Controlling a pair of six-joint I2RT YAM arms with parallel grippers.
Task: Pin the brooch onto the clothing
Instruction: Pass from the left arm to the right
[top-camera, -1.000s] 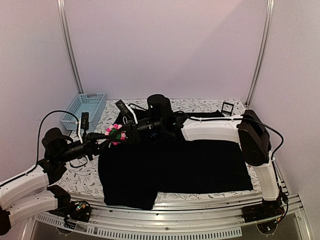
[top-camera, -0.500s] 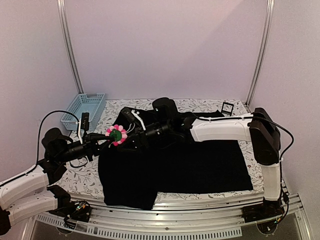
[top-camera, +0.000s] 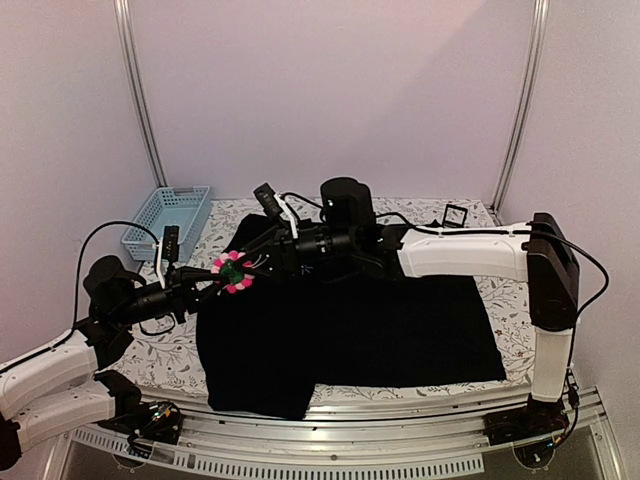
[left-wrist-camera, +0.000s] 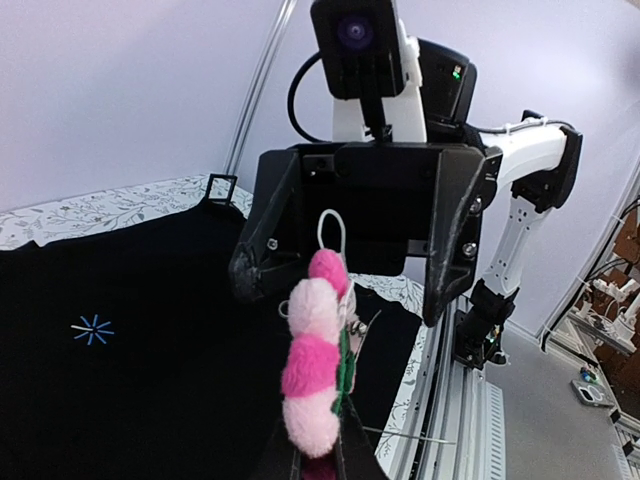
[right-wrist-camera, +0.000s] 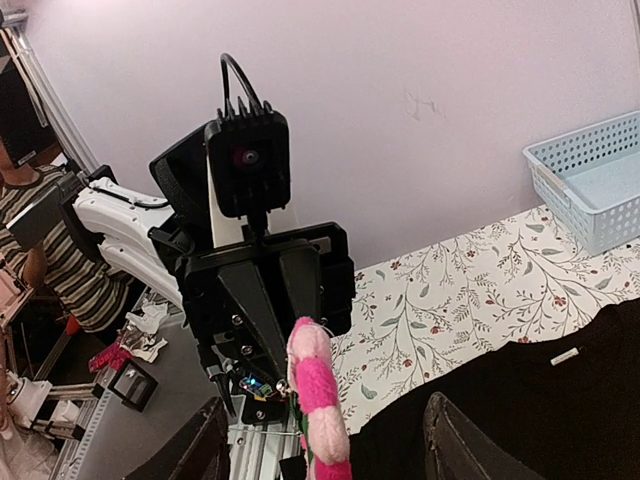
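The brooch, a flower of pink petals with a green back, hangs in the air over the shirt's left edge. My left gripper is shut on its lower edge, and the left wrist view shows the brooch edge-on, rising from the fingertips. My right gripper faces it from the other side and is open. Its fingers stand wide on both sides of the brooch without touching it. The clothing, a black shirt, lies flat on the table, and its blue star emblem shows.
A light-blue basket sits at the back left on the floral tablecloth. At the back right stands a small black stand. Metal frame posts rise at both back corners.
The right gripper's jaws have spread apart around the brooch, and the right arm has drawn back a little to the right with its wrist lifted. The left gripper still holds the brooch in about the same place.
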